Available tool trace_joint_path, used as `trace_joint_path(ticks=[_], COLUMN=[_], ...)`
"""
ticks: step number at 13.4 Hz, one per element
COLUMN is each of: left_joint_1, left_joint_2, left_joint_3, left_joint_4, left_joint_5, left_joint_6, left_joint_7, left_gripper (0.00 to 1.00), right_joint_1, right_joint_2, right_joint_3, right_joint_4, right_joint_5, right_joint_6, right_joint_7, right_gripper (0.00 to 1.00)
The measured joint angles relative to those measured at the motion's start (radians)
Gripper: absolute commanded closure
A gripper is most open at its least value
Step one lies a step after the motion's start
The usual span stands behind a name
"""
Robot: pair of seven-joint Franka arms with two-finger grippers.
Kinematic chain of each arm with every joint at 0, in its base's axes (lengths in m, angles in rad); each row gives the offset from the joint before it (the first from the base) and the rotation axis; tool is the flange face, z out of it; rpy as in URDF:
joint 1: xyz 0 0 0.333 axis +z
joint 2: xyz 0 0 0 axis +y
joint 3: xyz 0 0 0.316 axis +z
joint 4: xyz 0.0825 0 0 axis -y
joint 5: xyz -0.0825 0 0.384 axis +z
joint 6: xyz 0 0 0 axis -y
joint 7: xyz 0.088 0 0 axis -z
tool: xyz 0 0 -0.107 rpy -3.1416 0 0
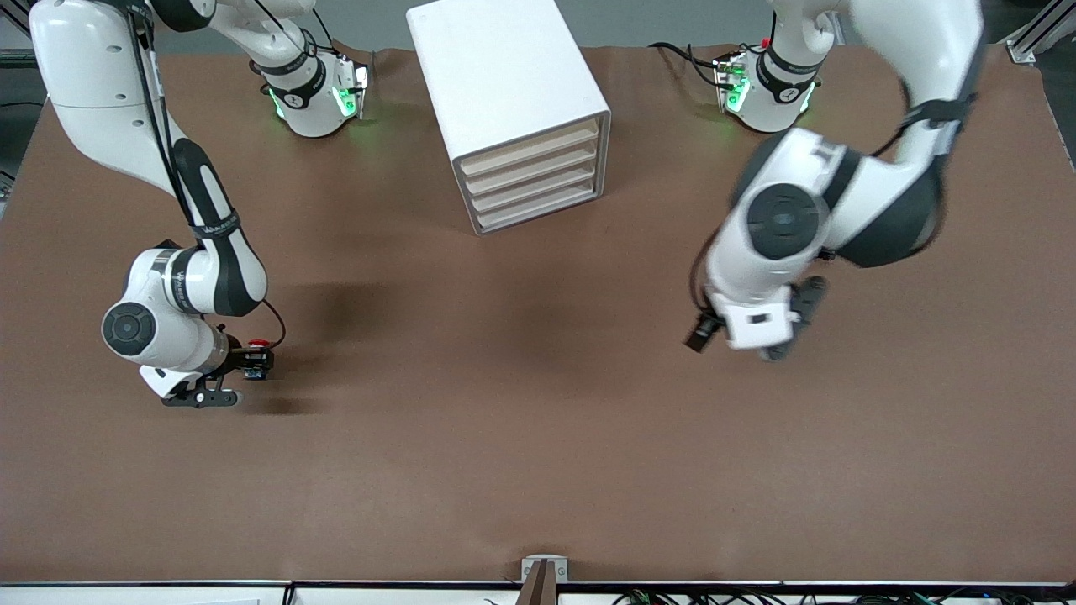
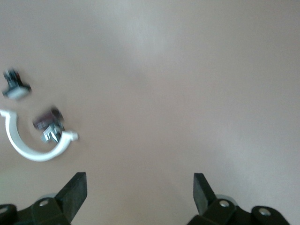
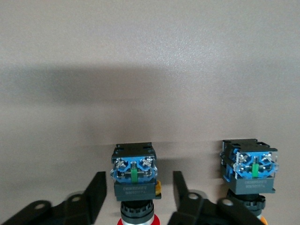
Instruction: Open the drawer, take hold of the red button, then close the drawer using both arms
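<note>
Right gripper [image 1: 220, 388] sits low at the table [image 1: 538, 470] toward the right arm's end, fingers [image 3: 96, 194] spread a little apart on either side of the button [image 3: 134, 176], which stands between them on its blue base with red cap up, pads not visibly touching it. Largest item: white drawer cabinet [image 1: 513, 109], all drawers shut, between the arm bases. Left gripper [image 2: 139, 192] hangs over bare table toward the left arm's end, fingers wide apart, holding nothing; a second, orange-capped button [image 3: 249, 171] stands just beside the first.
</note>
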Motion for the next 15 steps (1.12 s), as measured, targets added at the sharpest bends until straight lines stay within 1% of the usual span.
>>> trace_joint_path(ticks=[2, 4, 8, 10, 13, 15], left_joint_1=[0.068, 0.119, 0.216, 0.268, 0.338, 0.382], left_joint_2=[-0.03, -0.056, -0.112, -0.139, -0.19, -0.228], left_joint_3=[0.0, 0.0, -0.001, -0.001, -0.002, -0.002], left_joint_4=[0.0, 0.001, 0.001, 0.001, 0.002, 0.002], left_joint_5=[0.0, 0.0, 0.0, 0.0, -0.006, -0.05], left_joint_6=[-0.003, -0.004, -0.043, -0.078, -0.145, -0.173], left_joint_7=[0.075, 0.179, 0.449, 0.618, 0.867, 0.975], left_gripper=[0.0, 0.0, 0.0, 0.0, 0.0, 0.0], right_joint_1=[0.0, 0.0, 0.001, 0.002, 0.004, 0.007], right_joint_2=[-0.019, -0.065, -0.208, -0.288, -0.385, -0.428], right_joint_3=[0.001, 0.002, 0.01, 0.012, 0.016, 0.019], right_joint_4=[0.003, 0.009, 0.022, 0.034, 0.077, 0.12], right_joint_5=[0.0, 0.0, 0.001, 0.001, 0.001, 0.001], right_joint_6=[-0.04, -0.128, -0.306, -0.405, -0.55, -0.635], right_joint_7=[0.001, 0.002, 0.021, 0.022, 0.022, 0.033], right_gripper=[0.0, 0.0, 0.0, 0.0, 0.0, 0.0])
